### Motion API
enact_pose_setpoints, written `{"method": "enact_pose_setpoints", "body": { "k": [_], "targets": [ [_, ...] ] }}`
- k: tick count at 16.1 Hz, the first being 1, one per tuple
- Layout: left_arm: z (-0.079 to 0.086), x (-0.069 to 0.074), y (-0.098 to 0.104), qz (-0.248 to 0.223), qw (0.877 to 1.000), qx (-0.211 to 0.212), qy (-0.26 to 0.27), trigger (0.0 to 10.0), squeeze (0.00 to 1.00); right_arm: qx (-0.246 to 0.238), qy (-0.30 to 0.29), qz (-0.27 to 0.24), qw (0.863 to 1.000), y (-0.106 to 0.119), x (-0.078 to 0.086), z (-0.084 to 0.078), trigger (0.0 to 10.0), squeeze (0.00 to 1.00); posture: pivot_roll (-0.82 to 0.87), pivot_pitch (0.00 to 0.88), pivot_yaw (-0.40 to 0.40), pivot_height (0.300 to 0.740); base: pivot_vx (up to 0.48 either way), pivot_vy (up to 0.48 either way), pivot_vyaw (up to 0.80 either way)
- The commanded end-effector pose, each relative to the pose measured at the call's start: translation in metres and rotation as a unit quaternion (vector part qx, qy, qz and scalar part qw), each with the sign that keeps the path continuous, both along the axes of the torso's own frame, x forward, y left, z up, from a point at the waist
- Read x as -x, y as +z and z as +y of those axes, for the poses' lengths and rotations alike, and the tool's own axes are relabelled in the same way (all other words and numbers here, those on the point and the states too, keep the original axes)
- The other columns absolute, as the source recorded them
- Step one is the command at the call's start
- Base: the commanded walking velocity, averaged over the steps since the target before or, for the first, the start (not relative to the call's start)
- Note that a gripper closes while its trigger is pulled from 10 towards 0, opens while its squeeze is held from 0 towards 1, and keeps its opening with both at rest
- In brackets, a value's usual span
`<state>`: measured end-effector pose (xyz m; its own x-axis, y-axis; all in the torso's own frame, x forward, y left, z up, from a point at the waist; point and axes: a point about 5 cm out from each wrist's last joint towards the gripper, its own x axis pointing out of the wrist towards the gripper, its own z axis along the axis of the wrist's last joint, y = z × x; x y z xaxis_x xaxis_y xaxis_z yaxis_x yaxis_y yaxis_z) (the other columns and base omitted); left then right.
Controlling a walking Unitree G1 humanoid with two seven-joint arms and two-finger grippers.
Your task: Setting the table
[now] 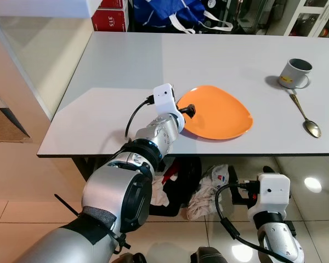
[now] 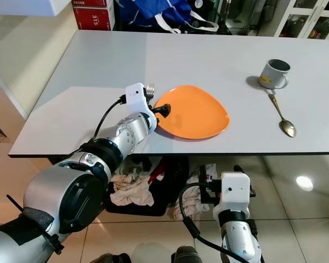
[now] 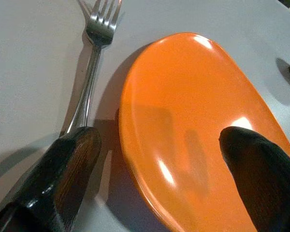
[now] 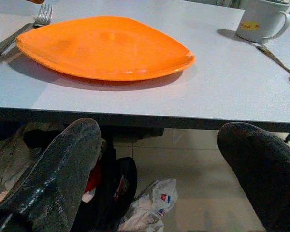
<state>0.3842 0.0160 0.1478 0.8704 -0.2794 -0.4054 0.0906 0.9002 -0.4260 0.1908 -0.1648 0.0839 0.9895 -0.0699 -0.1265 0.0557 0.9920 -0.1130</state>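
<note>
On the grey worktop [image 1: 115, 60] the fork [image 3: 89, 72] lies just beside the plate [image 1: 219, 112], at its 9 o'clock edge. The left claw [image 3: 157, 159] is spread and released, one finger on the fork handle, the other above the plate rim. To finish well, the fork is best left parallel to the plate and the claw lifted straight off. At 2 o'clock, the mug [image 1: 294, 73] and spoon [image 1: 305, 116] are set. The right claw [image 4: 164, 169] hangs spread below the worktop edge.

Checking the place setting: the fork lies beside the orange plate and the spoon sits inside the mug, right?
Not quite. The fork does lie beside the orange plate, but the spoon lies on the table next to the mug, as the left eye view shows.
</note>
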Motion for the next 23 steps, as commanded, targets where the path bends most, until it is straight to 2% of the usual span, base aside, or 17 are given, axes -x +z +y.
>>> {"method": "enact_pose_setpoints", "body": {
  "k": [1,21,22,23],
  "targets": [
    [-0.0596,0.0256,-0.0009,0.015,0.997,0.030,-0.072,10.0,0.30,0.001,-0.004,-0.001,1.000,0.0013,0.0003,-0.0015,10.0,0.00,-0.37,0.087,0.118,0.727,0.000,0.000,0.00],
    [-0.0596,0.0256,-0.0009,0.015,0.997,0.030,-0.072,10.0,0.30,0.001,-0.004,-0.001,1.000,0.0013,0.0003,-0.0015,10.0,0.00,-0.37,0.087,0.118,0.727,0.000,0.000,0.00],
    [-0.0587,0.0248,0.0000,0.010,0.997,0.022,-0.068,10.0,0.00,0.001,-0.004,0.000,1.000,0.0014,0.0005,-0.0014,10.0,0.00,-0.37,0.000,0.000,0.727,0.000,0.000,0.00],
    [-0.0587,0.0248,0.0000,0.010,0.997,0.022,-0.068,10.0,0.00,0.001,-0.004,0.000,1.000,0.0014,0.0005,-0.0014,10.0,0.00,-0.37,0.000,0.000,0.727,0.000,0.000,0.00]
  ]
}}
